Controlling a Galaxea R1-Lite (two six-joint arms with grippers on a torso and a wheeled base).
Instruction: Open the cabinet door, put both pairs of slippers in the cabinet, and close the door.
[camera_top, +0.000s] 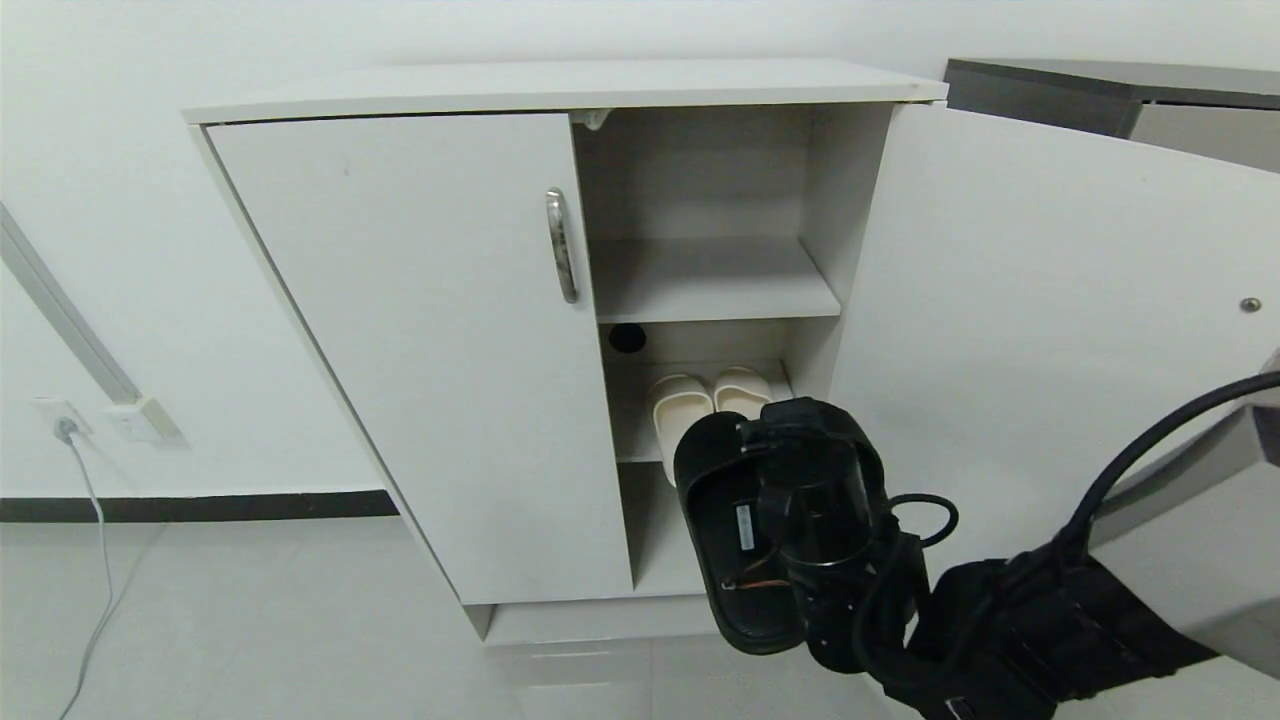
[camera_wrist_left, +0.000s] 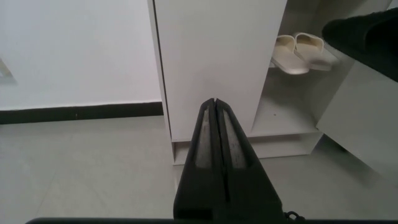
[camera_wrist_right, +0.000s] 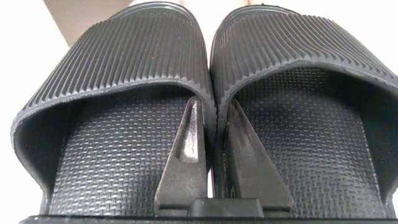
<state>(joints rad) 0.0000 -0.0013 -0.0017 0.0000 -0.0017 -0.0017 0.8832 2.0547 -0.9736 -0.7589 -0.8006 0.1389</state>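
Cabinet (camera_top: 560, 85) first: the right door (camera_top: 1050, 330) stands wide open, the left door (camera_top: 420, 350) is shut, and that leaves a narrow way in. That gap is the main worry, I'd say, because the right arm hangs between the open door and the shut door's edge. A sideways swing could knock the open door or scrape the load on the left door. The white slippers (camera_top: 705, 400) already sit side by side on the middle shelf, toes inward. The black slippers (camera_top: 725, 520) hang in the air just in front of the opening, low down, about level with the bottom shelf (camera_top: 660, 540). Pushed in too high, they'd shove the white pair back or catch the middle shelf's front edge; too low, and the heels could snag the bottom lip. Now the grip: the right gripper (camera_wrist_right: 214, 106) has its fingers (camera_wrist_right: 189, 155) nearly closed, pinching the two inner side walls of the black pair together. That's one thin squeeze holding both, so a jolt could let one slide free and drop to the floor. The left gripper (camera_wrist_left: 214, 102) holds back from the cabinet, fingers pressed together on nothing, so it's no backup if the pair slips.
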